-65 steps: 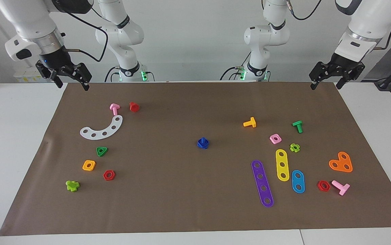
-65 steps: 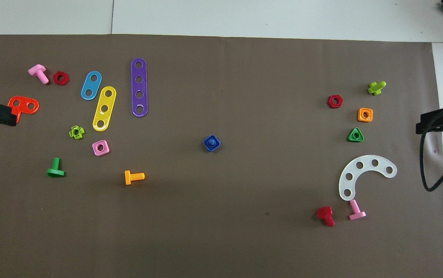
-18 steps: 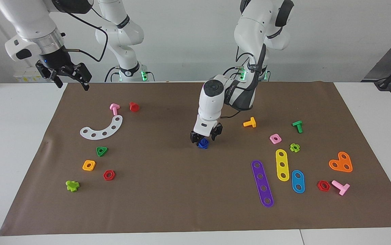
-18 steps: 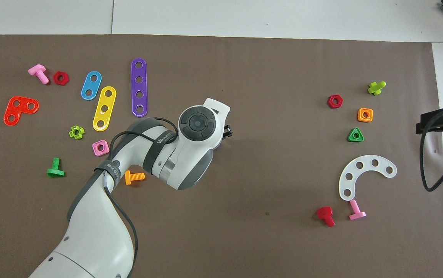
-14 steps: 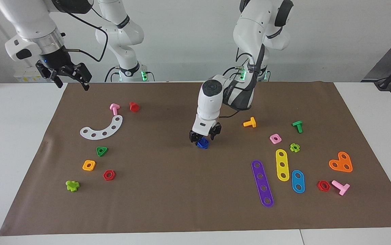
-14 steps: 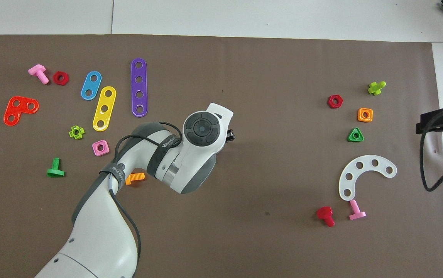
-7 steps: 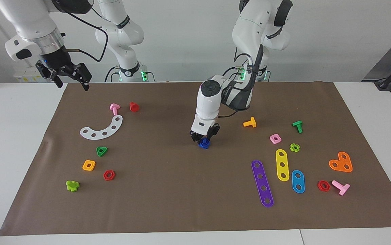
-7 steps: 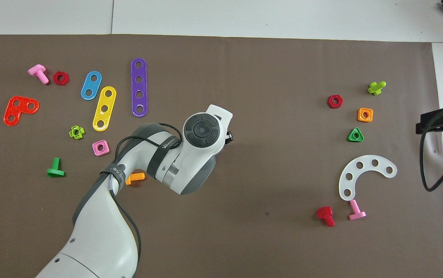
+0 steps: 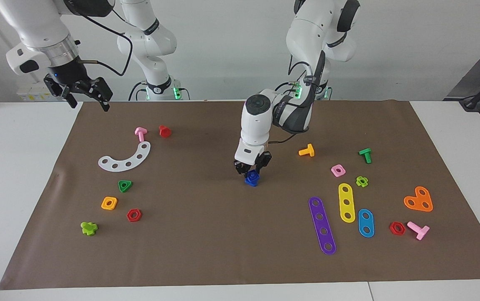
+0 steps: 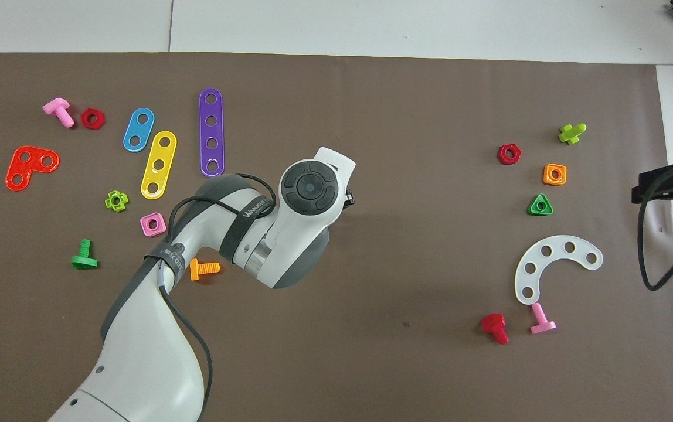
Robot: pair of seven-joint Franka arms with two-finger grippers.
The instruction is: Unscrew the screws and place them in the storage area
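1. One blue screw (image 9: 252,178) sits mid-mat, directly under our left gripper (image 9: 252,168), whose fingers pinch its top.
2. Our right gripper (image 9: 84,95) waits, spread wide, above the mat's (image 9: 206,234) edge.
3. We cannot read the arm's strap lettering.

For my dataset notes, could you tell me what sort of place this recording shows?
Most likely a robotics lab bench: two Franka arms mounted at a white table, a brown paper mat strewn with toy bolts and nuts, and the left gripper at a blue bolt.

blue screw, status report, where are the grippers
Left gripper down on blue screw mid-mat, fingers around its top. Right gripper waits raised over the mat's edge. Storage area by white strip; nothing in the way.
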